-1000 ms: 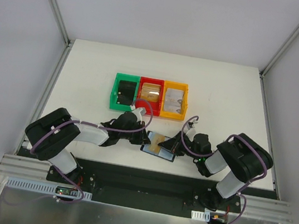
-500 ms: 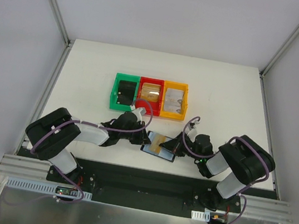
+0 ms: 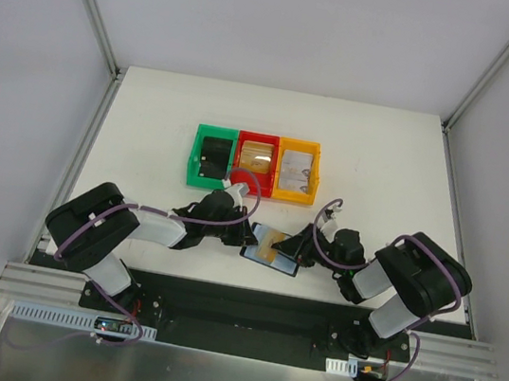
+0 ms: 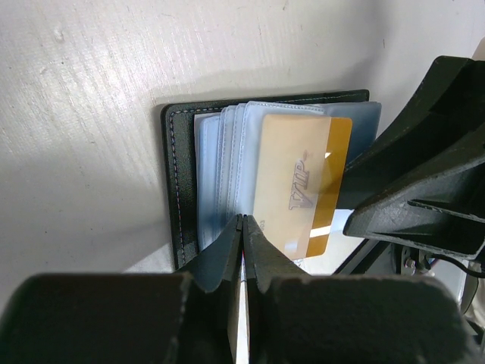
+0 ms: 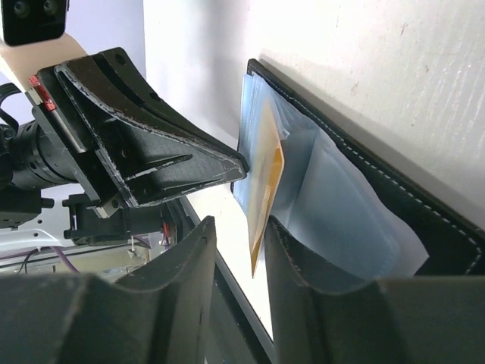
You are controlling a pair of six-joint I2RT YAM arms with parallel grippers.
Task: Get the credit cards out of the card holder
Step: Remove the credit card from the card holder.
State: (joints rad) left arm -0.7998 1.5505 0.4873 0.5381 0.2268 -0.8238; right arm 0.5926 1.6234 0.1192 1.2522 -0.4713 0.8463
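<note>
The card holder (image 3: 275,260) lies open near the table's front edge, black-edged with bluish sleeves (image 4: 220,167). A gold credit card (image 4: 294,182) marked VIP sticks partway out of a sleeve, tilted up. My left gripper (image 4: 244,221) is shut, with its tips pressed on the sleeves beside the card. In the right wrist view my right gripper (image 5: 240,224) stands open. The gold card's (image 5: 267,173) free edge lies between its fingers, close to the right one. From above, the left gripper (image 3: 249,238) and right gripper (image 3: 296,247) meet over the holder from either side.
Three bins stand in a row behind the holder. The green one (image 3: 195,155) holds a chunky black object. A tan card lies in the red one (image 3: 259,138), and a pale card in the yellow one (image 3: 301,144). The table's front edge is just beyond the holder.
The right arm has edged slightly away from the holder, and the gold card now shows more clearly above the sleeves. The left arm has stayed put.
</note>
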